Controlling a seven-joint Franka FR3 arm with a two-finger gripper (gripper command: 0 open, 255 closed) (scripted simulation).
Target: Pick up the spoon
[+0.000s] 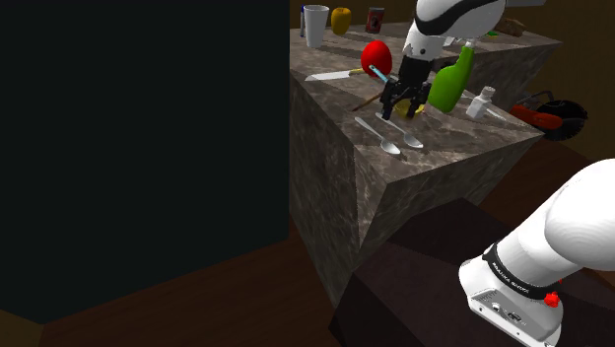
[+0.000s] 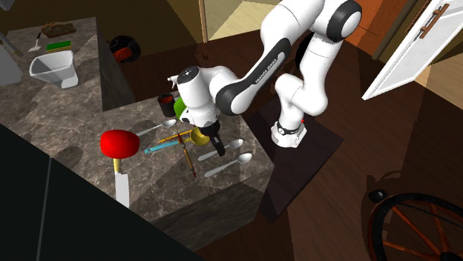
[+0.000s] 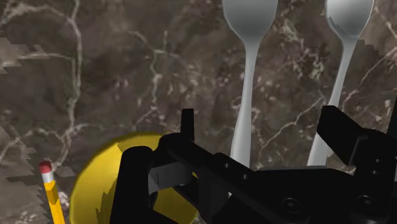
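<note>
Two grey spoons lie side by side on the dark marble counter, near its corner. In the wrist view the handle of one spoon runs between my fingers, while the other spoon passes under the tip of one finger. My black gripper is open and hangs low over the handles, holding nothing. The shoulder view has the gripper just behind the spoons. In the second exterior view the gripper stands at the handle end of the nearer spoon.
Close by the gripper are a yellow bowl, a pencil, a blue pen and a brown stick. A red round object, green bottle, knife, white cup and small white bottle stand farther back.
</note>
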